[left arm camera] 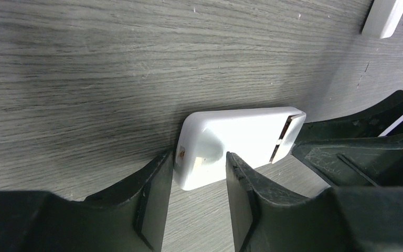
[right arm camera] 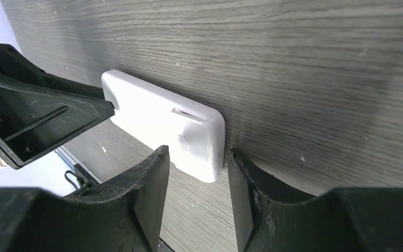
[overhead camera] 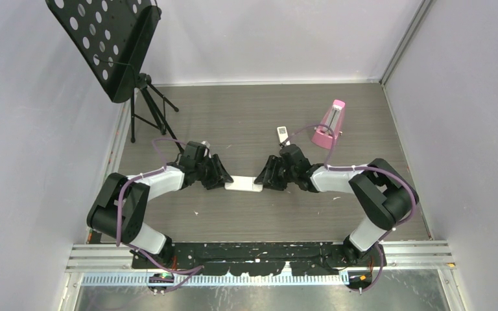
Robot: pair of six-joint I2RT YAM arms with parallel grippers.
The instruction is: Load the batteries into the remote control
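At table centre the remote control lies flat, plain white back up, long axis across, with a gripper at each short end. Left gripper has fingers spread and its end of the remote sits between them; one pad looks to touch the corner, but nothing is clamped. Right gripper is likewise spread around the other end, with gaps on both sides. The left wrist view shows a seam or slot at the far end, probably the battery cover. Likely step: open the back. Pin one end firmly, push the cover along its length, keep the body flat so it doesn't skate. No batteries are discernible. The table is smooth grey woodgrain. Plain pale walls enclose it; a music stand, pink metronome and slim white remote sit well behind.
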